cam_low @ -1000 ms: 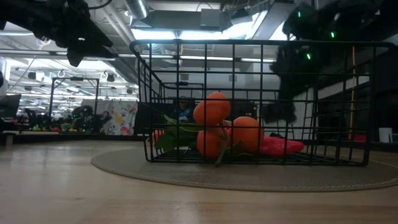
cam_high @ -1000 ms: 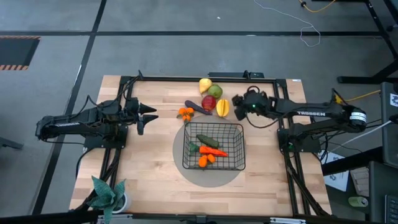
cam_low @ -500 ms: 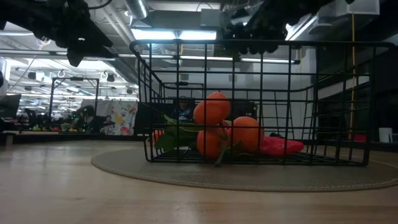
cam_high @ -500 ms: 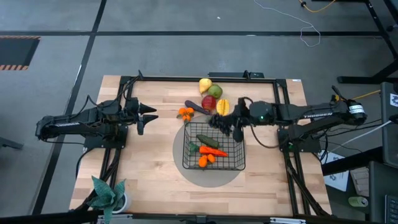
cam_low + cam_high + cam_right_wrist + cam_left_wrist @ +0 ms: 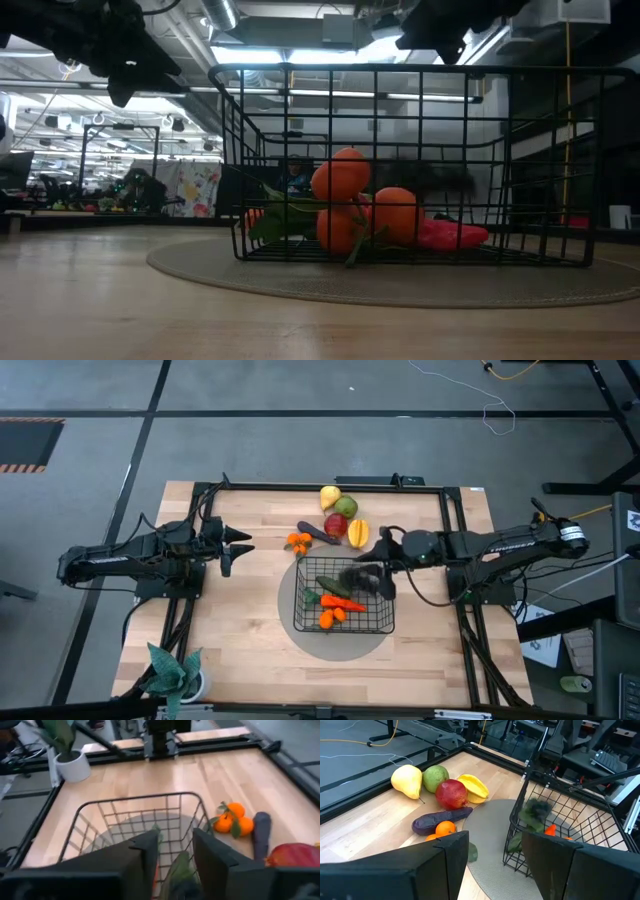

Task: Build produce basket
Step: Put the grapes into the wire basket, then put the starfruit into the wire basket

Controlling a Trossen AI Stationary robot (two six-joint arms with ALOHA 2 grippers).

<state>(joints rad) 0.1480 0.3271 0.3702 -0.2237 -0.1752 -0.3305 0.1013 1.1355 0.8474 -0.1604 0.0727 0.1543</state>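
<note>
Presently the right pincer (image 5: 372, 578) hangs over the basket (image 5: 385, 622), which stands on a round mat (image 5: 340, 650) at the middle of the surface (image 5: 240, 640); its fingers stand parted in the right wrist view, with a dark blurred item, probably the grapes (image 5: 536, 808), just below them, and whether that item is gripped or already loose cannot be told. The left pincer (image 5: 243, 544) waits well to the left of the basket, fingers apart and holding nothing. Basket contents: a cucumber (image 5: 333, 586), a carrot (image 5: 343, 603), a cluster of oranges (image 5: 362, 213), and the dark item. Outside, behind the basket, lie a pear (image 5: 407, 781), a green apple (image 5: 436, 778), a red apple (image 5: 452, 793), a yellow ridged fruit (image 5: 474, 788), an eggplant (image 5: 441, 819) and a second orange cluster (image 5: 298, 542), all close together, several touching. Judgement: the pieces look light, hard and smooth, so round ones may slip or roll; the apples are best pinched across the widest part, the eggplant across its middle. The wire basket appears rigid, and its open grid could snag a finger.
</note>
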